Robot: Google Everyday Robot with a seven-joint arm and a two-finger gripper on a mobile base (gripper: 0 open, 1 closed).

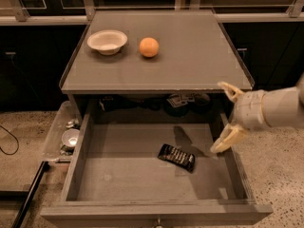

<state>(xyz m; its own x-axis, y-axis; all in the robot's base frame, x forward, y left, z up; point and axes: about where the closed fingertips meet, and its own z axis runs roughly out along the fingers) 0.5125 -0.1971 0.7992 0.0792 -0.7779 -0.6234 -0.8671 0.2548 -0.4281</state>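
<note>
While jaws gape at drawer [142,208] right wall, packet [176,156] slants down-right.

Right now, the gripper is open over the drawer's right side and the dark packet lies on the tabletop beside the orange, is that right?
Not quite. The camera view shows the dark packet lying inside the open drawer, not beside the orange. The gripper is indeed open over the drawer's right side.
</note>
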